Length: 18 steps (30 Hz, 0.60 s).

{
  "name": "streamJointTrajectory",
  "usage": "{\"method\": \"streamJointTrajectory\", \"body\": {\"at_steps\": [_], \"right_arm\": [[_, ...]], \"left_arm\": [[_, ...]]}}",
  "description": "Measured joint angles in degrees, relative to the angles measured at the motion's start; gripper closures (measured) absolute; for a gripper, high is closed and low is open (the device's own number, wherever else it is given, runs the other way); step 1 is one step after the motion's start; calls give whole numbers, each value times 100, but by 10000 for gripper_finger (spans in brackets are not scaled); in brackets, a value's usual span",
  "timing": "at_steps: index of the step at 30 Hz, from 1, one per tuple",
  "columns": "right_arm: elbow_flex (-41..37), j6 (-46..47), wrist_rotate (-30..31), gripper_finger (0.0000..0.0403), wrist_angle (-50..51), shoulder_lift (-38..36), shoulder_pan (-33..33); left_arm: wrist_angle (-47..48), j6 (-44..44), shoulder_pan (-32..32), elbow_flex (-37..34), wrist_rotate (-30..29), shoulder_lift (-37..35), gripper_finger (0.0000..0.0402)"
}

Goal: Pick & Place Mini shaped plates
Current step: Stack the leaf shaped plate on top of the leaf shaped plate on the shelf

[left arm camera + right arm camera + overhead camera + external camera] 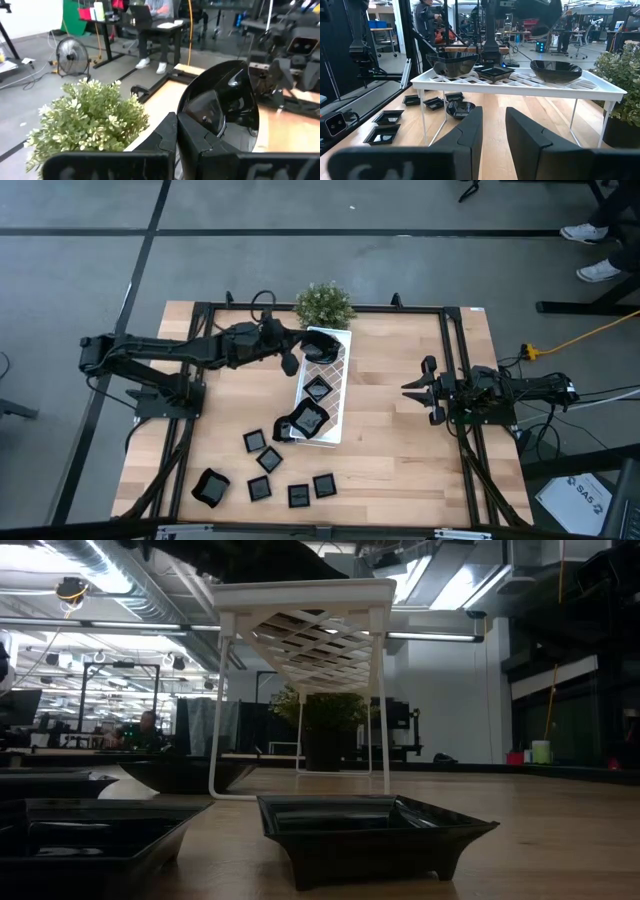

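My left gripper is shut on a round glossy black plate above the far end of the white lattice tray; the plate also shows in the right wrist view. Three black plates sit on the tray: a round one at its far end, a square one in the middle and a wavy one at its near end. Several more black plates lie on the table near the front left, such as one and another. My right gripper is open and empty, right of the tray. My left gripper pinches the round plate by its rim between its two fingers. The fingers come about level from the table's left side. The plate is lifted clear above the tray's far end and stands tilted on its edge beyond the fingertips.
A small green potted plant stands at the table's far edge, right behind the tray. The tray stands on thin white legs, with a plate on the table under it. Bare wood lies between the tray and my right gripper.
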State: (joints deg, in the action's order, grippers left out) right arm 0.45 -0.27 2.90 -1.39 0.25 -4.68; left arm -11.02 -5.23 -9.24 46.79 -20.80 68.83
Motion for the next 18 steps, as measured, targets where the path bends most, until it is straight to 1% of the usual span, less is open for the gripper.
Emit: {"method": "streamJointTrajectory", "body": {"at_steps": [4, 9, 15, 18], "right_arm": [[0, 1, 0, 318, -1, 0, 0], [0, 0, 0, 318, -1, -1, 0], [0, 0, 0, 318, 0, -2, 0], [0, 0, 0, 318, -2, -2, 0]], "left_arm": [[380, -74, -30, 360, -6, 250, 399], [526, -102, -30, 641, -2, 535, 399], [929, -326, -163, 764, 95, 808, 399], [960, -500, -287, 766, 138, 888, 398]]}}
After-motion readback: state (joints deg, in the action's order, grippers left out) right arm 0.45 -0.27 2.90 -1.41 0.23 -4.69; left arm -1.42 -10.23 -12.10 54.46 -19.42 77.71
